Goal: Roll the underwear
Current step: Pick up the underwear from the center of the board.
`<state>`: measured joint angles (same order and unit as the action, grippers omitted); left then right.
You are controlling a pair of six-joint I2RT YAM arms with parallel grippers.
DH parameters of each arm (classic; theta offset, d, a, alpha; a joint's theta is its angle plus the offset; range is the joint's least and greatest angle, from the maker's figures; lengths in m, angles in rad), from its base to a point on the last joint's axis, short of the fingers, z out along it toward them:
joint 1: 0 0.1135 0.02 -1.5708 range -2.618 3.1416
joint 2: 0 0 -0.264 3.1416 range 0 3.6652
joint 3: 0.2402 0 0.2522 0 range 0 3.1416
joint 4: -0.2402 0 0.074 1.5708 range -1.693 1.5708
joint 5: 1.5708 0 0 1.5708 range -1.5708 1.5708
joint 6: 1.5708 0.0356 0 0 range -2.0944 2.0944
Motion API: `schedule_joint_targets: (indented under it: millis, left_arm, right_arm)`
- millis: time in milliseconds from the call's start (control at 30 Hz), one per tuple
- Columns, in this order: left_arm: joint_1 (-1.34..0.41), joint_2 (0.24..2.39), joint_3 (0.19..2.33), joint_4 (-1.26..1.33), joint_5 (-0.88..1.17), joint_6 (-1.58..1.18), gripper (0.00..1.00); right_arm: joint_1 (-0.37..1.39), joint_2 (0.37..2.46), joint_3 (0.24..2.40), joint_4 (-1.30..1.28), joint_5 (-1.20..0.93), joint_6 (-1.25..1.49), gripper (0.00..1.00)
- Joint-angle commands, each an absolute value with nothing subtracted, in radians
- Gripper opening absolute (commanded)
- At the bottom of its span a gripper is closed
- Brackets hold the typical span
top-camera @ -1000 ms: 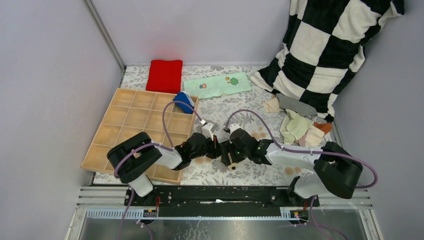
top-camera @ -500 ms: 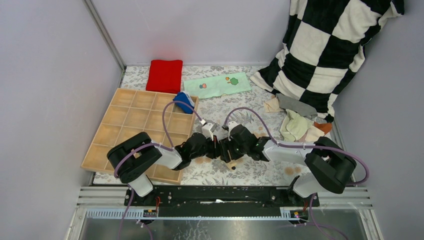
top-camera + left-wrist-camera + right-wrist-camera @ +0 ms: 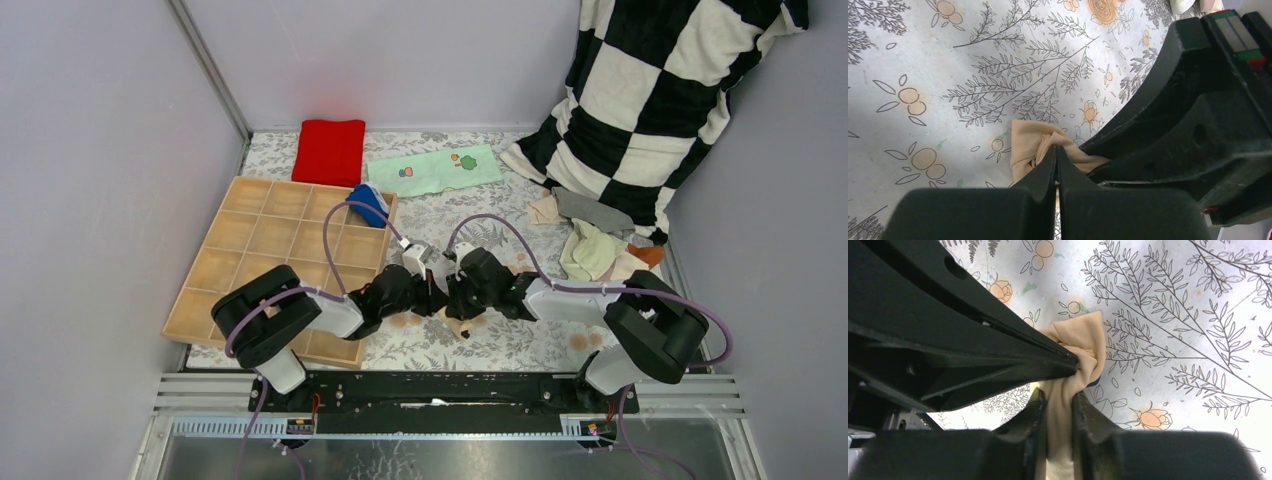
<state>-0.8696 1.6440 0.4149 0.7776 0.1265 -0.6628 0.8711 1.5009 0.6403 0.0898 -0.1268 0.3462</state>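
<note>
While your left gripper (image 3: 1057, 149) and right gripper (image 3: 1058, 399) clamp the bunched tan fabric brief (image 3: 1088, 335) mid-frame, pulling unevenly could tear one pinch free — unrolling it.

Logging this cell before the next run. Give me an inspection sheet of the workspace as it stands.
Surface: floral tablecloth, with a wooden tray on its left.
Job's things: beige brief at centre, between both arms; blue brief at the tray's far right corner; pile of briefs at the right.
Clutter: red cloth and mint cloth at the back; checkered blanket in the back right corner.
Grippers: left gripper shut on the beige brief; right gripper shut on it too.
Cables: purple cables loop above both arms.
Surroundings: grey walls.
</note>
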Motion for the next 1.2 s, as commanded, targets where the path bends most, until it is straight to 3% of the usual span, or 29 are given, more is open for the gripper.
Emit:
schedule_joint_targets:
  millis: [0,33,67,133,433,633,800,967,1167]
  left_arm:
    - [-0.857,1.603,0.440,0.664,0.090,-0.660,0.00]
    - [-0.848,1.585,0.449,0.642,0.082,-0.665,0.00]
    - [-0.839,1.566,0.457,0.622,0.075,-0.670,0.00]
    - [-0.818,1.520,0.476,0.574,0.062,-0.671,0.00]
    - [-0.783,1.198,0.538,0.311,-0.069,-0.637,0.17]
    - [-0.772,0.946,0.568,-0.003,-0.203,-0.607,0.22]
    - [-0.770,0.745,0.612,-0.262,-0.321,-0.596,0.37]
    - [-0.769,0.617,0.695,-0.457,-0.401,-0.589,0.48]
    - [-0.770,0.486,0.809,-0.620,-0.516,-0.579,0.85]
  right_arm:
    - [0.872,1.531,0.616,0.075,-0.148,0.346,0.09]
    - [0.872,1.530,0.614,0.076,-0.146,0.345,0.01]
    - [0.871,1.531,0.610,0.075,-0.146,0.345,0.00]
    - [0.871,1.528,0.602,0.080,-0.148,0.345,0.00]
    - [0.873,1.463,0.575,0.114,-0.122,0.349,0.00]
    - [0.873,1.321,0.586,0.097,-0.043,0.353,0.00]
    - [0.873,1.260,0.668,0.129,-0.006,0.336,0.00]
    - [0.874,1.401,0.863,0.172,-0.013,0.261,0.00]
    - [0.876,1.640,1.106,0.269,-0.075,0.188,0.00]
